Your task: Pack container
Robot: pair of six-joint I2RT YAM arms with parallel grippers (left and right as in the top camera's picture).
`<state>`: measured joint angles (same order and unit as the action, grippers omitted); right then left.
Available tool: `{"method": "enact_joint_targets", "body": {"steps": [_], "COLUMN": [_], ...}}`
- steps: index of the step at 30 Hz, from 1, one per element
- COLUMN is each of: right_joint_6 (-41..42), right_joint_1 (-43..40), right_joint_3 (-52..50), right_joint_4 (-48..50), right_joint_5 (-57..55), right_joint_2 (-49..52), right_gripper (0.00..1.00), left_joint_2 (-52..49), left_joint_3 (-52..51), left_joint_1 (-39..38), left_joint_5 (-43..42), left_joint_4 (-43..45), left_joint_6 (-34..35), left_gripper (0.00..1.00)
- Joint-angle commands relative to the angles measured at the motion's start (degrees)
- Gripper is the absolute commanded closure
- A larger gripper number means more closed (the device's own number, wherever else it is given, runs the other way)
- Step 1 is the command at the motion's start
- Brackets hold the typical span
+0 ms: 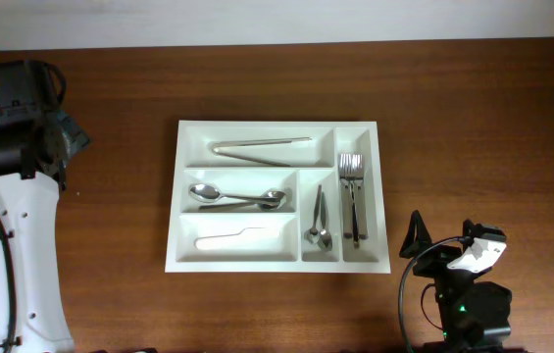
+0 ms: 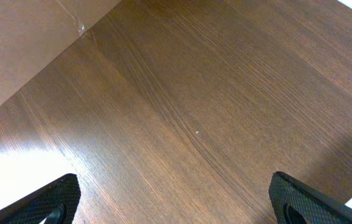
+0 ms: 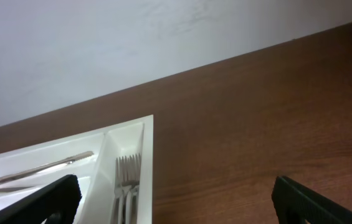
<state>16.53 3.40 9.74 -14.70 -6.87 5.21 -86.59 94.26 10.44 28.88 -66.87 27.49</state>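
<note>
— So, what's the biggest thing to mind here?

— The bench [image 1: 473, 98], dark wood, with no loose cutlery on it that I can see from overhead. The container [image 1: 277, 127] lies flat at its centre, long side across.

— And the arms?

— The left arm [image 1: 17, 245] is well off to the container's left. The right arm [image 1: 468, 304] is near its lower right corner. Neither touches it. The left jaws stand wide over bare wood and hold nothing. The right jaws stand wide too, empty, and face the container's far corner.

— What's inside?

— Tongs [image 1: 262, 146] in the top long compartment and large spoons [image 1: 237, 196] in the middle one. Forks [image 1: 353, 191] are in the outer narrow one, small spoons [image 1: 318, 221] in the inner narrow one. The bottom long compartment holds a white piece [image 1: 227, 237], possibly a plastic knife; it's too pale against the tray to tell.

— So the step in hand?

— I judge the packing done, or close to it. If another piece turns up, match it to its like and line it up along that compartment. Then come down between the walls and open only when it's low, so it doesn't bounce onto a divider. The right arm is the closer one for the narrow compartments, and it should rise above the rim before crossing.
</note>
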Motion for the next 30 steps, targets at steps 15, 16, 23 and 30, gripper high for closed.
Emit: {"method": "enact_joint_targets", "body": {"steps": [15, 16, 23, 30], "right_joint_6": [0.48, 0.48, 0.48, 0.48], "right_joint_1": [-0.44, -0.44, -0.42, -0.44], "right_joint_3": [-3.8, -4.66, -5.81, -5.81], "right_joint_4": [0.33, 0.35, 2.05, 2.08], "right_joint_5": [-0.72, -0.72, -0.72, -0.72], "right_joint_2": [-5.03, -5.03, -5.03, -4.96], "right_gripper": [0.01, 0.01, 0.01, 0.01], "left_joint_2": [-0.09, -0.09, -0.09, -0.09], "left_joint_3": [0.17, 0.17, 0.17, 0.17], "left_joint_1": [0.22, 0.22, 0.22, 0.22], "left_joint_5": [-0.22, -0.22, -0.22, -0.22], "left_joint_4": [-0.09, -0.09, -0.09, -0.09], "left_joint_6": [-0.09, -0.09, -0.09, -0.09], "left_gripper": [0.01, 0.01, 0.01, 0.01]}}
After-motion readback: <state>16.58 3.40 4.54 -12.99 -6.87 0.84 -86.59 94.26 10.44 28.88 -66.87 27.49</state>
